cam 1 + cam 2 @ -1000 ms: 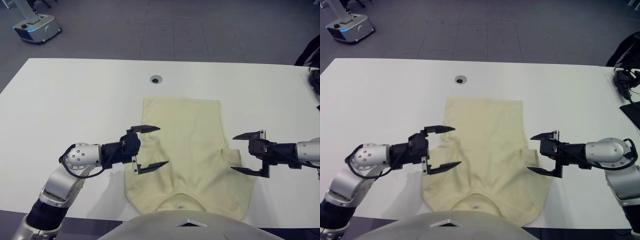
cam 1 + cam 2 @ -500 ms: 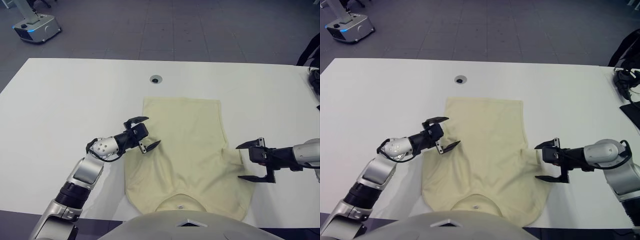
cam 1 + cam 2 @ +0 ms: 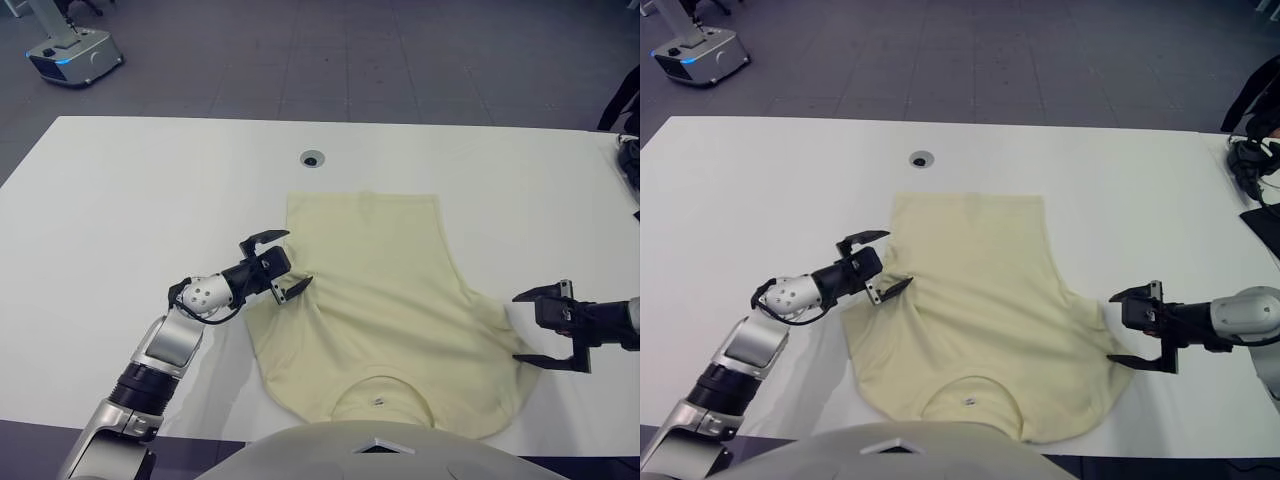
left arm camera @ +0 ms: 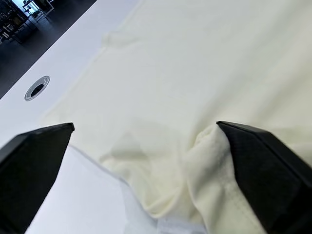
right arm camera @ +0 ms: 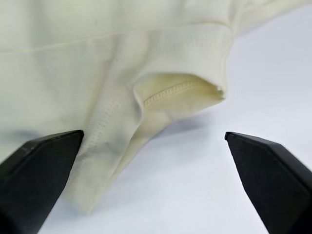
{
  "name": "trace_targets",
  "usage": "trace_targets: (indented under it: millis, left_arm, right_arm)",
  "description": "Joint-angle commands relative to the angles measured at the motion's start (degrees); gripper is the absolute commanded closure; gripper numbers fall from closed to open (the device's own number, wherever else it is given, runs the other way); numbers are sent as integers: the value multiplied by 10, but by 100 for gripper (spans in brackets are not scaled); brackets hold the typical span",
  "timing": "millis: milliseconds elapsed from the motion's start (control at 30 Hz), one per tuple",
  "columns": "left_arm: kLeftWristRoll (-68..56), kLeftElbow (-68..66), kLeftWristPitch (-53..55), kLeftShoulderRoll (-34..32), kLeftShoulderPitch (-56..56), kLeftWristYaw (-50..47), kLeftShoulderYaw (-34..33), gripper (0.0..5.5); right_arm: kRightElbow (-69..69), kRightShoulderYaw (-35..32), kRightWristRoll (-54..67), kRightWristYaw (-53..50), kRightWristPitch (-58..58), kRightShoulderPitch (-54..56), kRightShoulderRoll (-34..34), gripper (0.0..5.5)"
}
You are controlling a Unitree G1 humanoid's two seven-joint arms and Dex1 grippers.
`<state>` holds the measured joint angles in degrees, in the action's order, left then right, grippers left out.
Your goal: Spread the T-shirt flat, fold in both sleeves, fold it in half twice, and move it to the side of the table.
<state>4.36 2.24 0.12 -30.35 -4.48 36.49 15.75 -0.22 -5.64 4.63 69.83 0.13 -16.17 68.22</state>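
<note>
A pale yellow T-shirt (image 3: 385, 300) lies on the white table (image 3: 150, 200), collar (image 3: 380, 398) toward me and hem at the far end. My left gripper (image 3: 297, 258) is open at the shirt's left edge, its fingers straddling a bunched fold of cloth (image 4: 209, 161) by the left sleeve. My right gripper (image 3: 515, 327) is open at the shirt's right edge. It faces the right sleeve's hem (image 5: 180, 90), which lies just in front of the gap between the fingers without being held.
A round cable hole (image 3: 313, 158) sits in the table beyond the hem. Black cables and gear (image 3: 1250, 160) lie at the table's right edge. A wheeled machine (image 3: 75, 55) stands on the floor, far left. Bare table surrounds the shirt.
My left gripper moved forward onto the shirt's left edge. My right gripper slid right and nearer. The shirt's near part and right sleeve have spread out toward the right.
</note>
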Motion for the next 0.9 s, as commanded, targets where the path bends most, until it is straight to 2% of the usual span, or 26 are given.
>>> trace_targets:
  millis: [33,333,600,733,900]
  left_arm:
    - [4,-4,-2,9,-2,-11,-8,10]
    - [-30,8,-25,50,-16,-16,-24,10]
    - [-40,19,-25,59,-17,-17,-37,10]
    - [-49,40,-19,37,-12,-3,-53,10]
    - [-62,81,1,-43,15,69,-76,10]
  right_arm:
    - [-15,-3,7,-4,18,5,-9,12]
    - [-120,-61,136,-15,122,53,-54,12]
    - [-138,-92,227,-52,186,150,-96,12]
    - [-79,-15,148,-150,171,259,-164,12]
    - [9,89,19,-263,118,341,-268,12]
